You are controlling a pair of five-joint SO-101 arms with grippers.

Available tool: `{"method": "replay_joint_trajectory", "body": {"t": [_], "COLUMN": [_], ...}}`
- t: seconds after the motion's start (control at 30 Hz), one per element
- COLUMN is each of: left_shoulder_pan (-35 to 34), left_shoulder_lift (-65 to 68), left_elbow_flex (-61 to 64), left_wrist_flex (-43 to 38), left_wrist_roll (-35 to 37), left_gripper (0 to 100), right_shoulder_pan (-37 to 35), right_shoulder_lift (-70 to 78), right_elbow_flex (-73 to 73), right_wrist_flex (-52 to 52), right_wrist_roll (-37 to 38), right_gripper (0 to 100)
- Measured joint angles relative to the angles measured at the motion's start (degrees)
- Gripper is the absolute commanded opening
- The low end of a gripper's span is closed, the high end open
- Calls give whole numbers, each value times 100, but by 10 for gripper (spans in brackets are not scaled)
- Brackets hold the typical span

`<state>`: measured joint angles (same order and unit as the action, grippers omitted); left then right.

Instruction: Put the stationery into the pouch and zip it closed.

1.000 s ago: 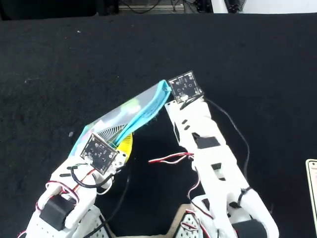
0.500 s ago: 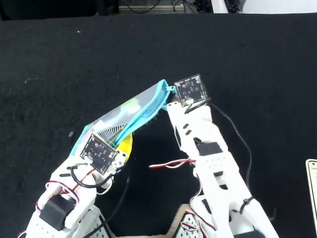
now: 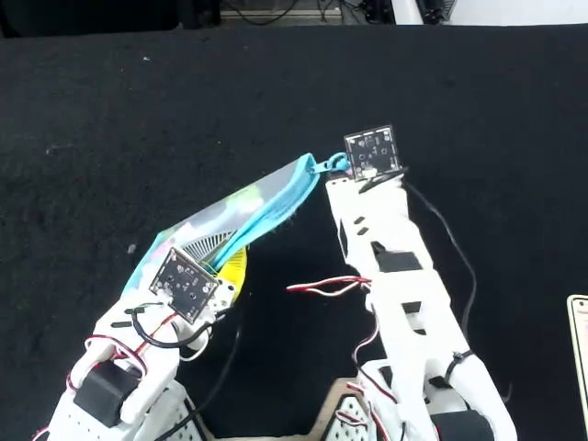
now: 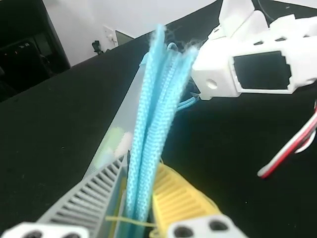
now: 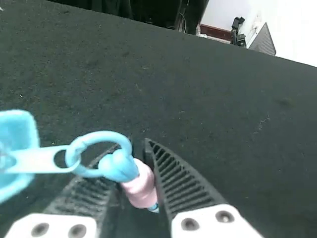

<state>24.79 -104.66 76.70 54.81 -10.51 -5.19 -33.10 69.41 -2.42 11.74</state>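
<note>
The translucent pouch point(image 3: 230, 213) with a light-blue zipper band point(image 4: 151, 134) stretches slantwise between the two arms, raised at its right end. My left gripper point(image 3: 228, 254), with one grey and one yellow finger, is shut on the pouch's near end point(image 4: 142, 171). Something pale yellow-green point(image 4: 115, 141) shows through the pouch wall. My right gripper point(image 3: 338, 171) is at the pouch's far end. It is shut on a pink and blue charm point(image 5: 130, 179) hanging on the blue ring point(image 5: 98, 153) of the zipper pull point(image 5: 32, 159).
Black cloth covers the table point(image 3: 478, 110). A pale flat object point(image 3: 579, 342) lies at the right edge. Red and white wires point(image 3: 326, 288) hang off the right arm. The right arm's white body point(image 4: 257, 69) stands close beside the pouch's far end.
My right gripper has moved a little to the right and shut on the charm of the zipper pull; the pouch's far end has hardly moved. The left arm has stayed where it was.
</note>
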Motion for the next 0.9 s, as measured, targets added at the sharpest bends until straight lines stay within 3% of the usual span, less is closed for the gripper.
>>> {"method": "replay_joint_trajectory", "body": {"t": [0.43, 0.77, 0.9], "left_shoulder_pan": [0, 0, 0], "left_shoulder_lift": [0, 9, 9], "left_elbow_flex": [0, 9, 9], "left_wrist_flex": [9, -18, -18], "left_wrist_roll": [0, 0, 0], "left_gripper": [30, 30, 30], "right_shoulder_pan": [0, 167, 167], "right_shoulder_lift": [1609, 1635, 1626], "right_elbow_flex": [-844, -932, -932], "right_wrist_flex": [0, 0, 105], "right_wrist_roll": [132, 132, 70], "right_gripper": [11, 20, 143]}}
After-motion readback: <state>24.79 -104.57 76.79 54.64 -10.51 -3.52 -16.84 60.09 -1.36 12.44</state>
